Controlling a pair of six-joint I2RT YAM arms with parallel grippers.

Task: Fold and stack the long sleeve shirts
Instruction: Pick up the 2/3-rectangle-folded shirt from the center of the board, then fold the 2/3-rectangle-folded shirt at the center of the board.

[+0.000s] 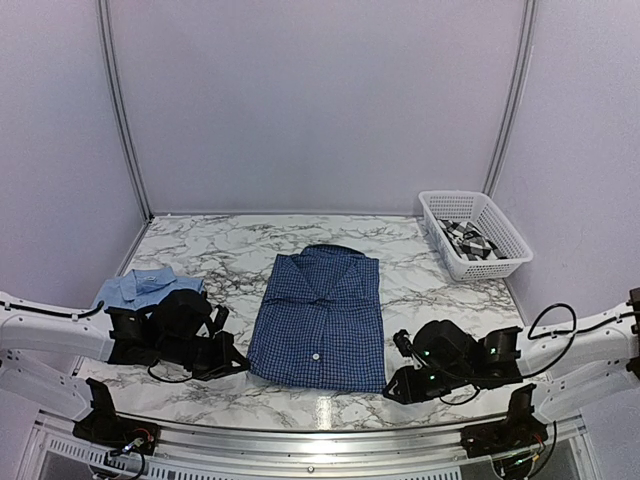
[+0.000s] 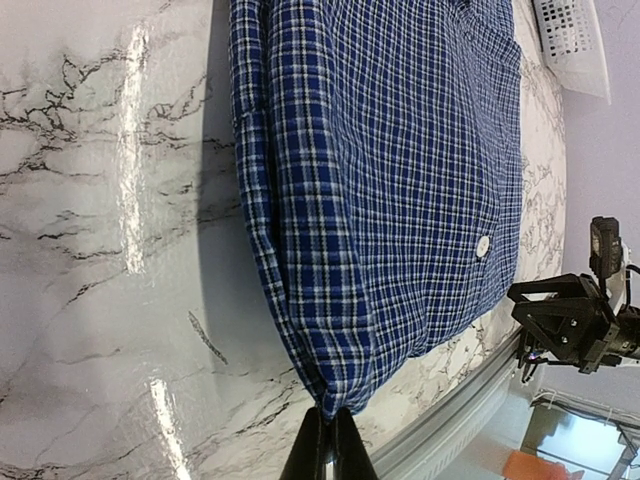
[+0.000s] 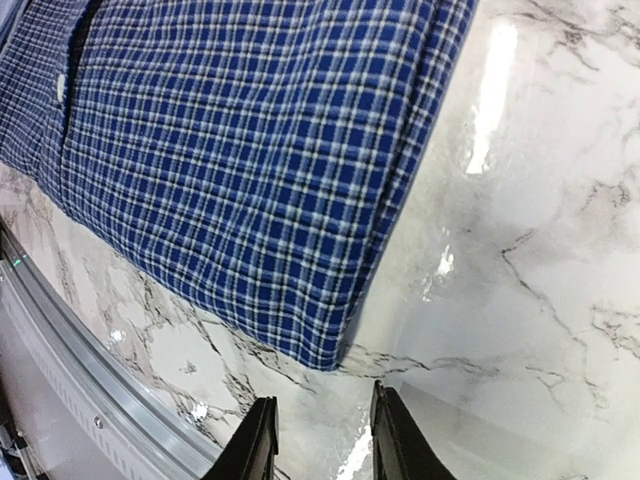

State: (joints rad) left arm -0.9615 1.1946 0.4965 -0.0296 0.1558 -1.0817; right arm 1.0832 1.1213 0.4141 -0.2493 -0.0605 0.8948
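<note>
Marble table (image 1: 420,290) is carrying a navy checked shirt (image 1: 322,315) in the middle, sides folded in, with a folded light blue shirt (image 1: 135,288) sitting to its left. Left gripper (image 2: 330,415) is sitting shut at the near-left hem corner. Right gripper (image 3: 325,400) is hovering empty, fingers apart, beside the near-right corner. Lifting one corner alone would likely be pulling the fold crooked.

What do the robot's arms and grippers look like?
Left arm and right arm: white tubular links, chunky black joints. Left gripper and right gripper: black, narrow fingers. Black cables loop out; green lights glow near the right gripper.
</note>
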